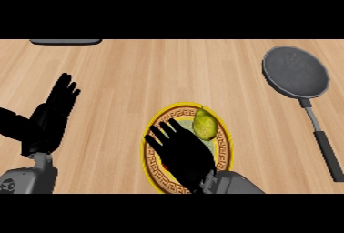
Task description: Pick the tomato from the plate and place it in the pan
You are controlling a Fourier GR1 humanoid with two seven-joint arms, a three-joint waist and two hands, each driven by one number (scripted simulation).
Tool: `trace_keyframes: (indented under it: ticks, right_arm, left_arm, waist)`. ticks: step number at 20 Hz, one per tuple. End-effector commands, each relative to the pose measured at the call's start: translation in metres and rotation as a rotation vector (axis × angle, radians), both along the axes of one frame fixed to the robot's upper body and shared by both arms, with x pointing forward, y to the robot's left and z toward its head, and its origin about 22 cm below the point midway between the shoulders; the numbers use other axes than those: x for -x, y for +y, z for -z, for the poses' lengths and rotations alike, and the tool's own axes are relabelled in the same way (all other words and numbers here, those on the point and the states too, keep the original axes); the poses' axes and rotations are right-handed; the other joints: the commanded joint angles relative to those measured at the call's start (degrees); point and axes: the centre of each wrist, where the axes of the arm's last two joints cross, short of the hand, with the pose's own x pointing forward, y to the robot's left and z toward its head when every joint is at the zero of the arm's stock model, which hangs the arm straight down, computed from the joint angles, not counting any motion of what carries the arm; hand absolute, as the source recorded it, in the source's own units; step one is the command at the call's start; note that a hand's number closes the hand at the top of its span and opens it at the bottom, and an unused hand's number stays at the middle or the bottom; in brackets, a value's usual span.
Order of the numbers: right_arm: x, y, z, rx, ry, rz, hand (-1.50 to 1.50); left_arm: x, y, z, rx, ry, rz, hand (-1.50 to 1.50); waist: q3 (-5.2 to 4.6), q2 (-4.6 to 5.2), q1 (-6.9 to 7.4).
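One plate (153, 182) is seen on the wooden counter (168, 73), near the lower middle of the head view; its rim is yellow with a dark patterned band. One yellow-green, pear-like fruit (205, 124) lies on the upper right part of the plate. No red tomato can be made out as such; a small patch of red is glimpsed on the plate at the edge of the right hand (183, 154), and what it belongs to cannot be told. The right hand is held over the plate with its fingers straight and spread, nothing being grasped; the fruit lies just beside its fingertips. One dark grey pan (295, 72) is set at the upper right, well apart from the plate, with its handle (325, 148) pointing toward the lower edge; nothing is seen inside it. The left hand (53, 113) is shown at the left, open, fingers up, resting. One grey object (66, 41) is partly seen at the top edge.
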Motion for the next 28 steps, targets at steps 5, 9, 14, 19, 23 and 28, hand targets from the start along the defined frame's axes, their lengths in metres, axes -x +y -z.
trace_keyframes:
  ticks: [5,9,14,19,23,28]
  right_arm:
    - [-0.029,0.014,0.024,0.028,0.039,0.003,-1.5]
    - [-0.013,0.02,0.034,-0.025,0.031,-0.013,-1.5]
    - [-0.029,0.031,0.054,-0.004,0.054,0.007,-1.5]
    - [-0.006,0.033,0.07,-0.02,0.1,-0.061,1.5]
    - [-0.029,0.029,0.079,-0.056,0.043,-0.123,1.5]
    - [-0.022,0.031,0.083,-0.113,0.051,-0.129,1.5]
  left_arm:
    - [0.0,0.015,0.007,-0.008,0.024,-0.004,0.0]
    - [-0.013,0.005,0.014,-0.003,-0.005,-0.007,0.0]
    - [-0.003,0.01,0.011,0.002,0.017,0.009,0.0]
    - [-0.016,0.007,-0.003,0.006,0.001,0.009,0.0]
    - [0.007,0.001,0.007,-0.005,0.001,-0.001,0.0]
    - [-0.014,-0.006,0.007,0.014,0.007,0.004,0.0]
  waist:
    - [0.0,0.07,0.12]
    - [0.0,0.02,-0.13]
    - [0.0,0.06,0.49]
    - [0.0,0.03,0.08]
    - [0.01,0.04,0.38]
    - [0.0,0.06,0.05]
